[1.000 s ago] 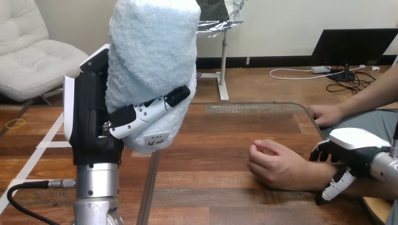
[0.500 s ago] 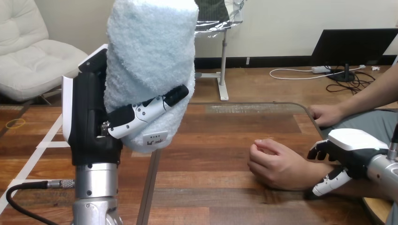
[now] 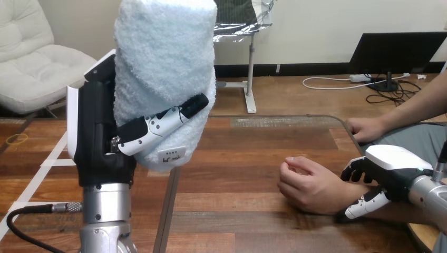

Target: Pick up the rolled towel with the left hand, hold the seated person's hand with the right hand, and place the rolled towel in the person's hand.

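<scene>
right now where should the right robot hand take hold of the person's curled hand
Probably the wrist, coming from the view's right. The person's curled hand lies on the table, offering little to wrap; the right robot hand is beside the narrower wrist.

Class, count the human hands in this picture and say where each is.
2. One person's hand lies curled on the table beside the right robot hand; the person's other hand rests on their leg, just beyond the table's far right edge.

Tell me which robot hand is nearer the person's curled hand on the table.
Right. The right hand is at the person's hand, by its wrist; the left hand is far off, raised, gripping the rolled towel.
</scene>
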